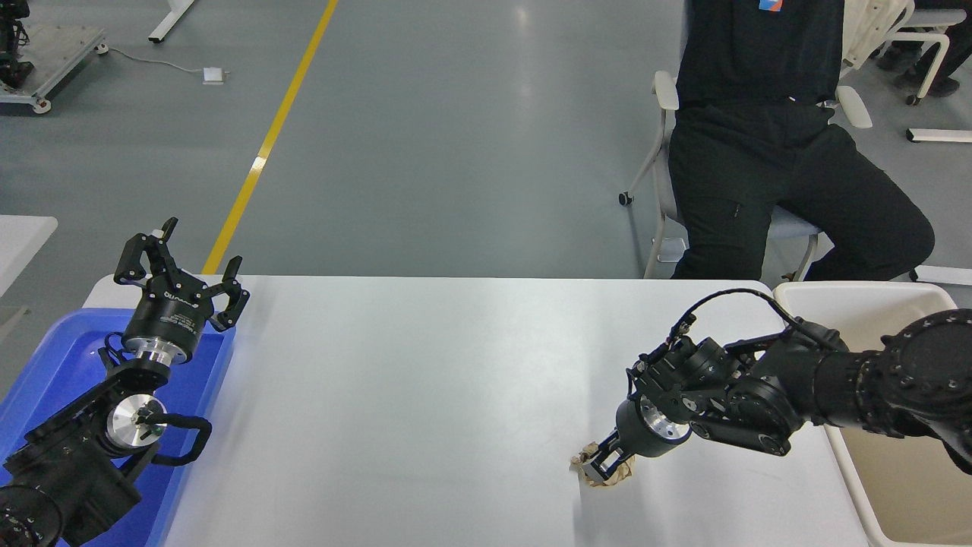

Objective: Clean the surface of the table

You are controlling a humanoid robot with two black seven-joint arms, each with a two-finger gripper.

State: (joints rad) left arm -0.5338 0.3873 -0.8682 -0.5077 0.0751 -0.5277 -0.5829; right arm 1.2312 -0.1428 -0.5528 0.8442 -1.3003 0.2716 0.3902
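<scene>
The white table surface (pixel 425 395) fills the lower half of the view. A small crumpled wad of brown paper (pixel 604 472) lies on it at the lower right. My right gripper (pixel 601 465) points down and left at the wad, and its fingers are closed around it, pressing it at the tabletop. The right arm comes in from the right edge, over the bin. My left gripper (pixel 181 266) is open and empty, parked at the left above the blue tray.
A blue plastic tray (pixel 53 365) sits at the table's left end under the left arm. A beige rimmed bin (pixel 896 471) stands at the table's right end. A person in black sits on a chair (pixel 668 167) beyond the far right edge.
</scene>
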